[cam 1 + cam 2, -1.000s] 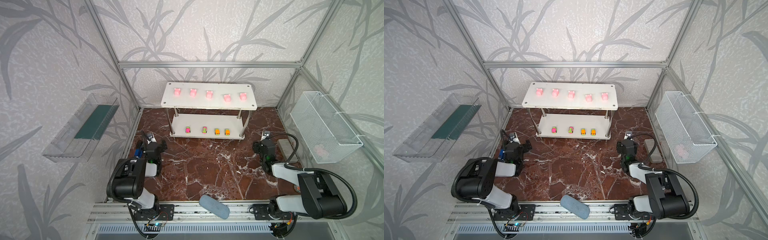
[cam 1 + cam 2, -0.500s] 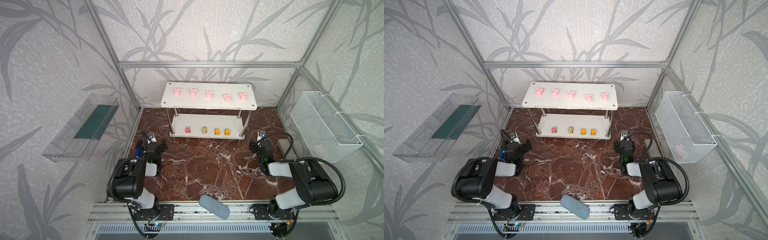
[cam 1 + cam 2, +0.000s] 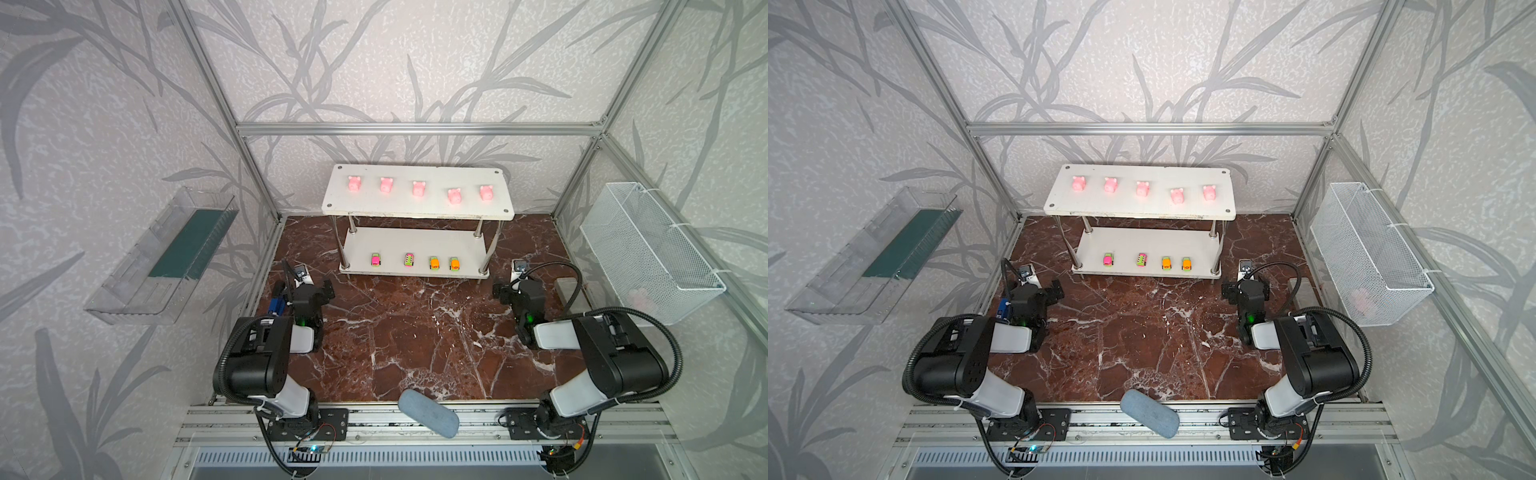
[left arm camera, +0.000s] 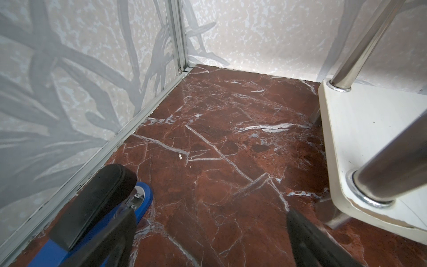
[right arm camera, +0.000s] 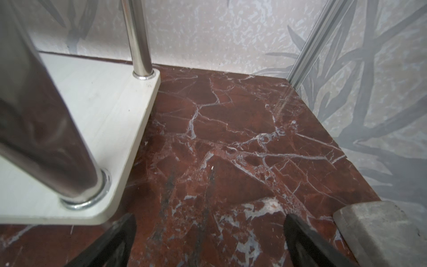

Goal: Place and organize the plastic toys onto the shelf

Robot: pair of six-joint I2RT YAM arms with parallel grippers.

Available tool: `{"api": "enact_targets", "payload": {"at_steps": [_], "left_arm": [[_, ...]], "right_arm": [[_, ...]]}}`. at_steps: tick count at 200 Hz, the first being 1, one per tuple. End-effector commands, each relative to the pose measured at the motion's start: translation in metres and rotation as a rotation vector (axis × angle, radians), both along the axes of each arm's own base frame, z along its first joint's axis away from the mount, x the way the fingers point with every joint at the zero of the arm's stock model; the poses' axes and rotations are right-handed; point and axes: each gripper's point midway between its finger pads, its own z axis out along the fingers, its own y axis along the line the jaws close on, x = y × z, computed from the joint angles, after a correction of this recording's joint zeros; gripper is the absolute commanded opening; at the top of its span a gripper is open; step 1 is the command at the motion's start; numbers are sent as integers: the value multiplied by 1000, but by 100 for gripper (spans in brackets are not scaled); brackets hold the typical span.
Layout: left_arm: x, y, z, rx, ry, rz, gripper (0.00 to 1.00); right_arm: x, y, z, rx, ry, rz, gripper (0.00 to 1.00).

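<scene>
five pigs (image 3: 419, 188) stand in a row along the upper board of the shelf (image 3: 419, 205), spaced apart, and four cars sit in a row near the front edge of the lower board: the two pink-and-green cars (image 3: 375, 259) to the left, the two orange-and-green cars (image 3: 434, 262) to the right. the shelf's long axis runs side to side along the back wall (image 3: 415, 83); each car's long axis lies across it, front to back. i can't make out which way the pigs face.

the widest free room i have is the marble floor (image 3: 415, 332) between the two arms, in front of the shelf. my left gripper (image 4: 209, 233) is low over the floor, fingers spread with nothing between them, just off the shelf's left front corner; the blue stapler (image 4: 142, 203) lies just beside its outer finger, along the left wall (image 4: 69, 92). my right gripper (image 5: 208, 228) is likewise spread and holding nothing, near the right front corner, with a grey block (image 5: 379, 231) just beside its outer finger by the right wall (image 5: 381, 92). the grey-blue pouch (image 3: 428, 412) lies tilted across the floor's front edge, partly on the front rail (image 3: 365, 419).
</scene>
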Motion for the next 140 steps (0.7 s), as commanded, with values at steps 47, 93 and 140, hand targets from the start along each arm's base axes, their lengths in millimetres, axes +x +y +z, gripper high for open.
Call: {"api": "enact_targets", "payload": {"at_steps": [47,93,140], "left_arm": [[5,1,9,23,-28,-9,99],[5,1,9,22,-28,-9,99],[6,0,8,26,-17,-11,99]], "right_arm": [[2,2,10,-4,-61,4,99],[2,3,11,-11,-70,9,99],[2,3,11,-12,-69,9,99]]}}
